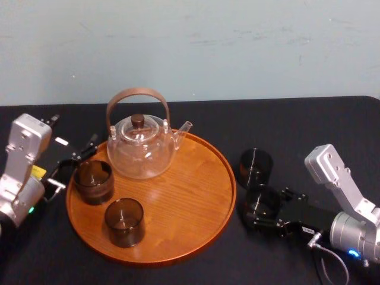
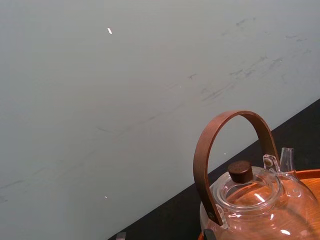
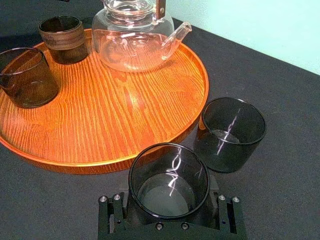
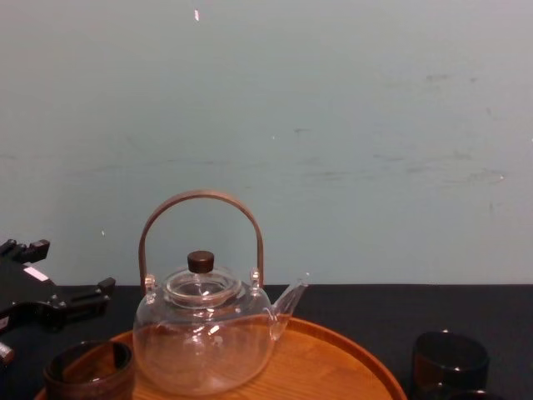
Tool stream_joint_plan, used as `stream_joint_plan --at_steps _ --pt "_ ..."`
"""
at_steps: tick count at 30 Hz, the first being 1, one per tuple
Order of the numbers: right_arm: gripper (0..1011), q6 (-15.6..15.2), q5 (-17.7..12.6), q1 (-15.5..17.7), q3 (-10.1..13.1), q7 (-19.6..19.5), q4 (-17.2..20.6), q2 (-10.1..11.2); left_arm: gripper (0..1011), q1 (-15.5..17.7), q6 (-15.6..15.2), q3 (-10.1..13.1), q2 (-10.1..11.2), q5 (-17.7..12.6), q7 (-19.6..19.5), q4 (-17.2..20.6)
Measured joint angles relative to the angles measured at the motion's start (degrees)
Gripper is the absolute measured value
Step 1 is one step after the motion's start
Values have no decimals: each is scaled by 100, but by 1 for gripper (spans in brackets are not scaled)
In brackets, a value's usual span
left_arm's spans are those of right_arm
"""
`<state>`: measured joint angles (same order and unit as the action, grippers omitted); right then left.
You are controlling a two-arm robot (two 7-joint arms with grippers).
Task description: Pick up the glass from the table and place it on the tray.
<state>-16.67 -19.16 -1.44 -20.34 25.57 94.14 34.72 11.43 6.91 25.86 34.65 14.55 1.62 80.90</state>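
— Lower right of the head view: right tool (image 1: 260, 205) clamped on the dark round smoky glass (image 3: 169, 180), down on the black tabletop (image 1: 332, 124), just beside the big round orange-brown wooden tray (image 3: 90, 162).
— Any danger?
— Could hit the raised rim if lifted too low. Could knock the second dark glass (image 3: 231, 132) just behind.
— Left tool (image 1: 72, 164)?
— Spread open, idle at the tray's left edge.

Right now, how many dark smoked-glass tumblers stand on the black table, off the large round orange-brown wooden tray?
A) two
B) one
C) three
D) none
A: the far tumbler and the near tumbler, at the right gripper, stand right of the tray; the left gripper is at its left rim.
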Motion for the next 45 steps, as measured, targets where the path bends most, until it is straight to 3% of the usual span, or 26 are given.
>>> stream_joint_plan --at_steps 9,26,35,45 --pt "892 8 -12 0 1 11 2 21 1001 0 0 0 0 0 0 0" --pt "892 -167 -466 -126 35 495 475 531 1001 0 0 0 0 0 0 0" --pt "892 -191 -585 -355 -152 689 644 669 1001 0 0 0 0 0 0 0" --pt "892 -99 -567 -729 -556 801 583 558 1001 0 0 0 0 0 0 0"
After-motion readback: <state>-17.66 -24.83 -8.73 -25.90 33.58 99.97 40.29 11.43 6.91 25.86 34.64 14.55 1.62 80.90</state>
